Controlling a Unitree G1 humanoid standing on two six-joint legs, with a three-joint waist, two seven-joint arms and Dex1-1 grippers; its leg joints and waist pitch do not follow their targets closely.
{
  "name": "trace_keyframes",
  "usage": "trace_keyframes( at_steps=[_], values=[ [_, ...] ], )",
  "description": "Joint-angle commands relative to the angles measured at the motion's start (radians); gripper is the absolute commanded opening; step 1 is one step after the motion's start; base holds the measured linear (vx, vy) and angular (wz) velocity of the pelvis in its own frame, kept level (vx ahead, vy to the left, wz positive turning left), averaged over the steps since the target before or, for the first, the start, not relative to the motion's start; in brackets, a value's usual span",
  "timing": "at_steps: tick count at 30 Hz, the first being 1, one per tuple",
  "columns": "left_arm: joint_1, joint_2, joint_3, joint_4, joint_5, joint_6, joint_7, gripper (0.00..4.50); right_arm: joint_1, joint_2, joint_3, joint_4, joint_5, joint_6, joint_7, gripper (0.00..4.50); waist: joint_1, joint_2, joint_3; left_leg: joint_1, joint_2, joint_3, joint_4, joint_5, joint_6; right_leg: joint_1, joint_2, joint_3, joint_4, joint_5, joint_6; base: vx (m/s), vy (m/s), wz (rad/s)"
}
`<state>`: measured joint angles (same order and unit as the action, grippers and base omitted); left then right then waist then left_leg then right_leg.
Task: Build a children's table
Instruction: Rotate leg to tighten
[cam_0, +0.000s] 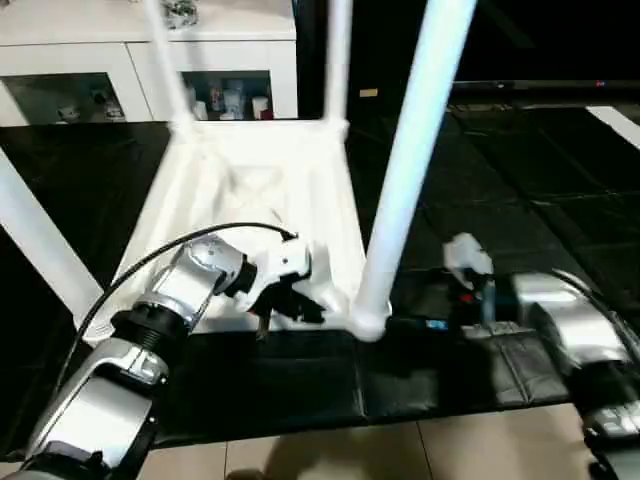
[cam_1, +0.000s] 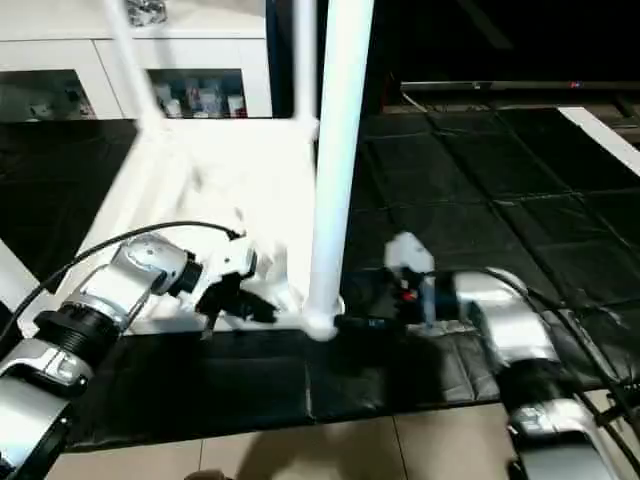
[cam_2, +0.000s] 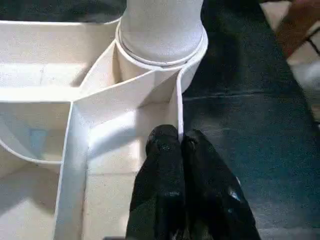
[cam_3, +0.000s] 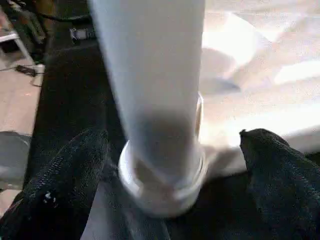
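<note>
Tabletop (cam_0: 250, 190): upside down on black mat (cam_0: 520, 220).
Near leg (cam_0: 405, 170): upright in corner socket.
Left tool (cam_2: 178, 145): closed against tabletop rim.
Right tool (cam_3: 170, 150): spread wide around leg base.

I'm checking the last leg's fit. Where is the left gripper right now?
The left gripper is shut on the tabletop's near edge wall, just left of the near-right leg standing in its corner socket.

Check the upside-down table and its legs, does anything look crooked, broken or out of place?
Nothing stands out. The tabletop lies ribbed side up on the black mat. The near-corner leg stands in its socket, its base flush with the socket rim. No cracks or loose parts show.
</note>
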<state>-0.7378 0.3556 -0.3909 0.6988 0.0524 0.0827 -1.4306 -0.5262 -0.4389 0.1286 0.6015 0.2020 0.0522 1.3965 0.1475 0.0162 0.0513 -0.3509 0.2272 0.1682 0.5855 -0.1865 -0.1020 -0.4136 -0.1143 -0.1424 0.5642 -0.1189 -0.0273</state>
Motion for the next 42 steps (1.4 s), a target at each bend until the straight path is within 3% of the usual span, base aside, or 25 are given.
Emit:
trace_keyframes(
  at_steps=[1,8,21,28,32,33,35,37,39,41,42],
  values=[
    [0.002,-0.017,-0.039,-0.037,-0.009,-0.031,-0.069,0.0,-0.017,0.006,0.01,0.018,-0.001,-0.019,0.024,4.31,-0.008,-0.005,-0.078,0.007,0.01,0.014,-0.066,-0.221,0.068,0.06,-0.038,0.051,-0.05,-0.322,-0.199,0.0,0.0,0.0],
    [0.013,-0.022,-0.048,-0.057,-0.007,-0.035,-0.081,0.0,-0.025,0.025,0.035,0.038,0.007,0.006,0.08,3.69,-0.01,-0.014,-0.074,0.001,0.006,0.013,-0.065,-0.229,0.063,0.059,-0.034,0.062,-0.046,-0.372,-0.18,0.0,0.0,0.0],
    [0.027,-0.013,-0.056,-0.073,-0.003,-0.037,-0.085,0.0,-0.044,0.028,0.043,0.067,0.029,0.052,0.149,2.59,-0.012,-0.02,-0.075,-0.002,0.005,0.014,-0.064,-0.209,0.068,0.059,-0.033,0.063,-0.044,-0.376,-0.174,0.0,0.0,0.0],
    [0.029,-0.008,-0.055,-0.064,0.013,-0.027,-0.059,0.0,-0.04,0.037,0.034,0.063,0.033,0.073,0.149,2.21,-0.013,-0.014,-0.074,0.001,0.005,0.014,-0.065,-0.227,0.059,0.058,-0.033,0.062,-0.05,-0.401,-0.165,0.0,0.0,0.0],
    [0.027,-0.032,-0.021,-0.04,0.021,0.033,0.051,0.0,-0.018,0.073,-0.001,0.042,0.041,0.09,0.025,2.18,-0.016,-0.012,-0.07,0.002,0.002,0.013,-0.067,-0.249,0.045,0.057,-0.032,0.059,-0.055,-0.437,-0.152,0.0,0.0,0.0],
    [0.023,-0.061,0.021,-0.035,0.003,0.086,0.132,0.0,-0.003,0.093,-0.015,0.024,0.039,0.101,-0.047,2.16,-0.018,-0.006,-0.068,0.005,0.001,0.013,-0.067,-0.264,0.037,0.054,-0.033,0.058,-0.061,-0.48,-0.137,0.0,0.0,0.0],
    [0.017,-0.124,0.105,-0.042,-0.048,0.197,0.267,0.0,0.025,0.131,-0.034,-0.011,0.028,0.124,-0.169,2.12,-0.021,-0.014,-0.069,0.009,-0.004,0.013,-0.064,-0.255,0.031,0.055,-0.034,0.057,-0.07,-0.518,-0.116,0.0,0.0,0.0],
    [0.017,-0.166,0.148,-0.058,-0.078,0.256,0.339,0.0,0.038,0.164,-0.042,-0.023,0.005,0.136,-0.271,2.08,-0.028,-0.01,-0.069,0.001,-0.005,0.008,-0.067,-0.256,0.028,0.057,-0.031,0.051,-0.069,-0.52,-0.105,0.0,0.0,0.0],
    [0.018,-0.179,0.159,-0.063,-0.083,0.269,0.363,0.0,0.04,0.178,-0.044,-0.023,-0.006,0.14,-0.312,2.07,-0.046,-0.014,-0.068,-0.007,-0.01,0.004,-0.067,-0.263,0.025,0.063,-0.031,0.045,-0.073,-0.545,-0.085,0.0,0.0,0.0],
    [0.014,-0.224,0.183,-0.064,-0.095,0.293,0.432,0.0,0.03,0.228,-0.058,-0.014,-0.027,0.17,-0.443,2.05,-0.06,-0.02,-0.071,-0.014,-0.015,0.004,-0.065,-0.25,0.034,0.064,-0.031,0.044,-0.076,-0.541,-0.076,0.0,0.0,0.0],
    [0.001,-0.258,0.194,-0.037,-0.086,0.286,0.505,0.0,0.005,0.269,-0.074,0.015,-0.038,0.196,-0.551,2.03,-0.067,-0.018,-0.071,-0.016,-0.017,0.003,-0.063,-0.233,0.037,0.065,-0.03,0.044,-0.075,-0.531,-0.075,0.0,0.0,0.0]
  ],
)
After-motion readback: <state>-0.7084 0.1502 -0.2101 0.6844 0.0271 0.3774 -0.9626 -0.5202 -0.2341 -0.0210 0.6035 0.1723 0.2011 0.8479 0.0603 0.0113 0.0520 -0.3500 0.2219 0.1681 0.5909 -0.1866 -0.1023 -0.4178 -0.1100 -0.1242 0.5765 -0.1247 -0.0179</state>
